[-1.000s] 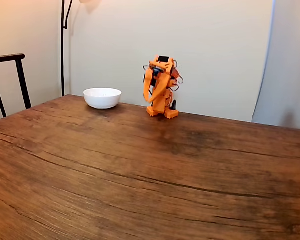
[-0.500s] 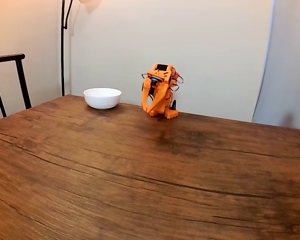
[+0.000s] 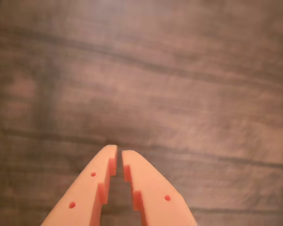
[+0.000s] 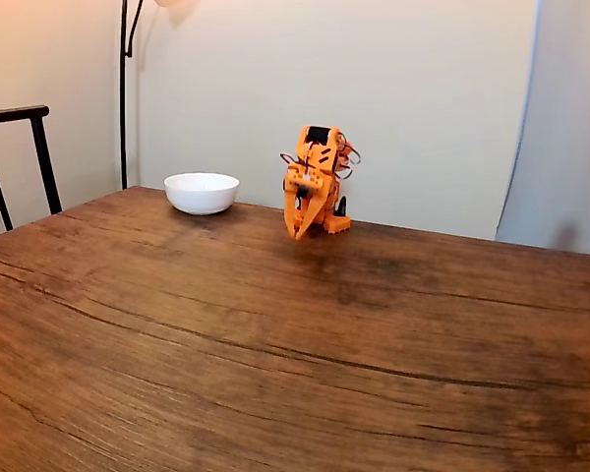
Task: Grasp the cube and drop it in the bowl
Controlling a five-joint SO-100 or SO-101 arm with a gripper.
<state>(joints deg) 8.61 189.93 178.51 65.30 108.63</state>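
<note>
In the wrist view the orange gripper [image 3: 117, 151] points down at bare wood grain, its two fingers [image 3: 146, 188] drawn nearly together with just a thin slit between them and nothing held. In the fixed view the gripper [image 4: 300, 234] hangs tip-down just above the wooden table [image 4: 275, 344], in front of the arm's base. The white bowl [image 4: 202, 193] sits to its left, a little farther back and clearly apart.
</note>
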